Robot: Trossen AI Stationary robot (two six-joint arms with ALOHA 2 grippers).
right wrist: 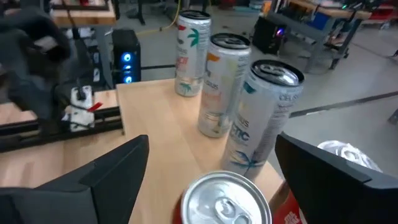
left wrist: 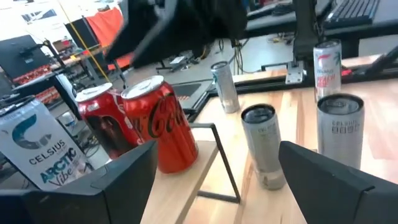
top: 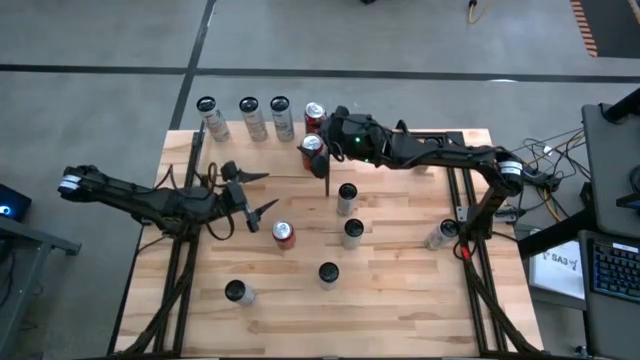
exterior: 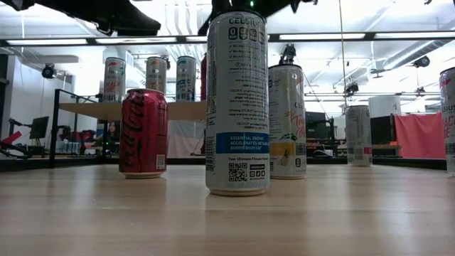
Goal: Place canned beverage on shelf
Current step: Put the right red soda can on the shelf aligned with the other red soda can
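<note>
The shelf (top: 240, 150) of pale planks on black posts stands at the table's far left. On it, three pale tall cans (top: 252, 118) stand in a row along its far edge, with a red can (top: 315, 114) at the row's right end. A second red can (top: 312, 148) stands upright on the shelf nearer its right edge, and its silver top shows in the right wrist view (right wrist: 227, 199). My right gripper (right wrist: 211, 142) is open over the shelf's right end, its fingers wide on either side of that can and apart from it. My left gripper (top: 262, 193) is open and empty, just near of the shelf.
A red cola can (top: 284, 234) and several pale cans (top: 353, 232) stand on the tabletop right and near of my left gripper. One can (top: 440, 235) stands near the right edge. A tall Celsius can (exterior: 238, 103) stands closest to the low camera.
</note>
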